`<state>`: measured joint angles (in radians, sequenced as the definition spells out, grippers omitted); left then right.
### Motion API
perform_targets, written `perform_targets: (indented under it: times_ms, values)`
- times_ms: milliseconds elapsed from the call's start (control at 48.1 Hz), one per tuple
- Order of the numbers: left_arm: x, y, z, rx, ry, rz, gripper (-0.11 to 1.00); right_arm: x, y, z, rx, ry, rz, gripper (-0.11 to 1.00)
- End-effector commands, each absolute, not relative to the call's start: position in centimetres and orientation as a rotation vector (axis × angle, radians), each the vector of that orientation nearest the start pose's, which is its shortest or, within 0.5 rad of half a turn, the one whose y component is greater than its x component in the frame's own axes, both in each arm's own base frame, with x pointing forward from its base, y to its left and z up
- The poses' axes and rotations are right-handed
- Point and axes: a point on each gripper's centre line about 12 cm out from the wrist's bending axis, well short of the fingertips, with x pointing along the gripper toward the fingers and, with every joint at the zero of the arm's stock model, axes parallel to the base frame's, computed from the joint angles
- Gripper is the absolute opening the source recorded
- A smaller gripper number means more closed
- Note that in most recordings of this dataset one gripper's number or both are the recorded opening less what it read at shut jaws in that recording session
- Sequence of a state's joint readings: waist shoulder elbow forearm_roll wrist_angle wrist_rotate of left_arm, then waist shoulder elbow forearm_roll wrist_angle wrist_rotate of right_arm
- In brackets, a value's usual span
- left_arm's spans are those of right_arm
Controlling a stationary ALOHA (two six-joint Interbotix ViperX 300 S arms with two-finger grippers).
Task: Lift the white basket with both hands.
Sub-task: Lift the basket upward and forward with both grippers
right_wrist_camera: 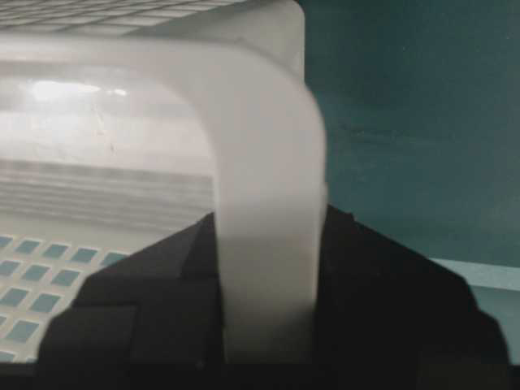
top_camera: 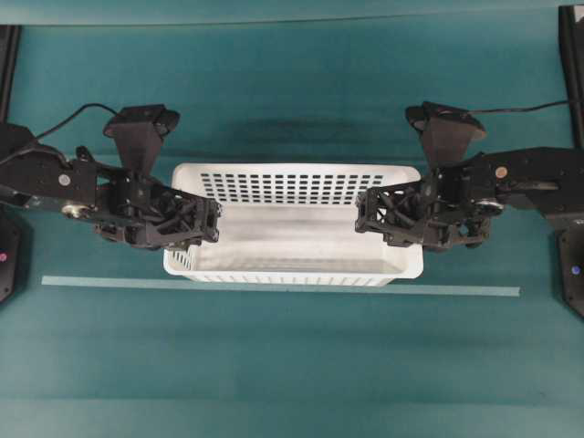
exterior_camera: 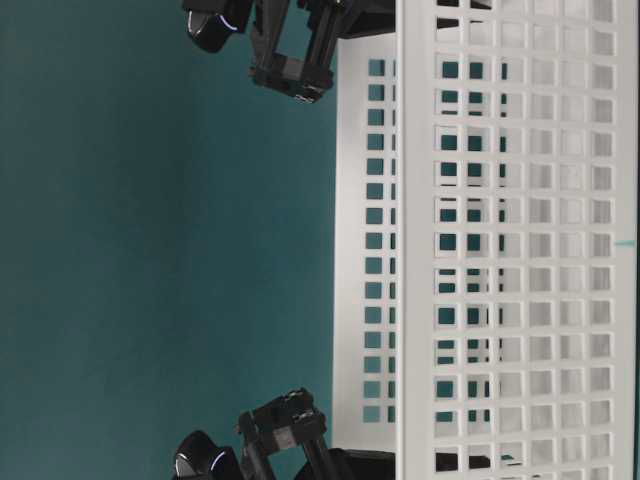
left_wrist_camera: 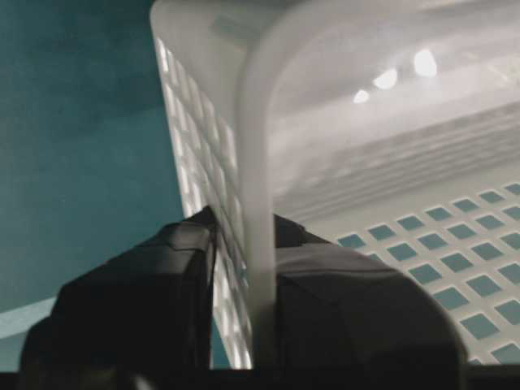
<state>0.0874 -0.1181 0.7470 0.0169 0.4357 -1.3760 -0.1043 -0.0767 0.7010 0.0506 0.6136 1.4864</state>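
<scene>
Starting at the left, your left gripper (top_camera: 208, 224) is set over the short left wall of the white basket (top_camera: 301, 233). Its wrist view shows one finger (left_wrist_camera: 138, 309) outside that wall and the other inside, closed against the rim between them. It grips there, I judge, because a basket this long needs a hold at each end to rise level.

The basket sits on the teal table (top_camera: 292, 365), near the middle between the two arms, its long front side just behind a pale strip (top_camera: 274, 286) that runs parallel to the table's near edge. It looks empty.

At the right, your right gripper (top_camera: 369, 217) mirrors the first: its fingers (right_wrist_camera: 382, 301) straddle the short right wall and clamp the rim. Whether the basket has left the table yet I cannot tell.

Count: one basket, two grippers, one strip.
</scene>
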Motion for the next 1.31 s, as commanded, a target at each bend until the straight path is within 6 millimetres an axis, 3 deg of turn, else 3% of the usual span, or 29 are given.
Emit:
perform_targets:
  times_ms: [0, 770, 957, 1290]
  values:
    - [32.8, 2.9, 15.1, -1.258, 0.83, 0.784, 0.11, 32.3, -3.0, 14.0, 1.409, 0.928, -1.003, 0.2]
    - [33.5, 3.4, 15.9, -1.269, 0.799, 0.776, 0.11, 32.4, -3.7, 14.6, 1.412, 0.91, -1.007, 0.2]
    - [34.2, 3.4, 19.6, -1.283, 0.725, 0.713, 0.09, 32.6, -3.3, 17.7, 1.409, 0.903, -0.974, 0.2]
    - [33.7, 3.5, 27.2, -1.273, 0.699, 0.692, 0.08, 31.9, -3.2, 24.5, 1.433, 0.892, -0.951, 0.2]
